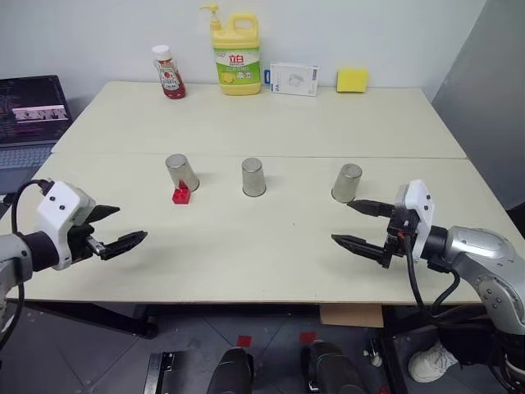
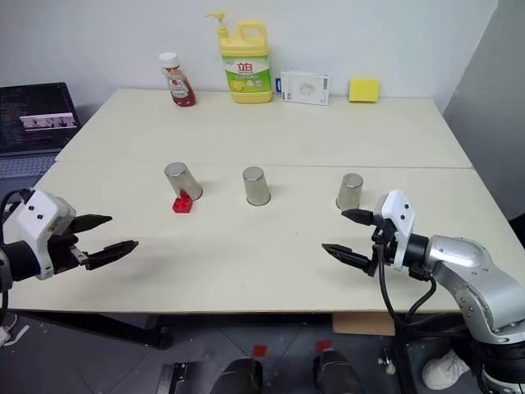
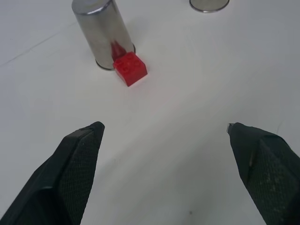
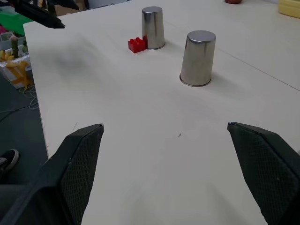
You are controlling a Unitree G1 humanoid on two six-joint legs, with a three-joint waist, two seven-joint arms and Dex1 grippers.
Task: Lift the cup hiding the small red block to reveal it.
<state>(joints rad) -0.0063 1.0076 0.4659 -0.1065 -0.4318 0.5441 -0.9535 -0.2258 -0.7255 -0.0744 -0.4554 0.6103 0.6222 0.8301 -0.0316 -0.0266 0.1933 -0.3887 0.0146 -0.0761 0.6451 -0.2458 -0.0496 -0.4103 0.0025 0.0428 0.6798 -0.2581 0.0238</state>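
**Red block out in the open beside left cup**

Nearest: left gripper (image 1: 121, 228) and right gripper (image 1: 358, 224), both spread wide, holding nothing, hovering over the table (image 1: 246, 263) near its front edge. Beyond, three upturned cups in a row: left cup (image 1: 181, 172), middle cup (image 1: 253, 177), right cup (image 1: 347, 182). Red block (image 1: 181, 194) uncovered, touching left cup's base.
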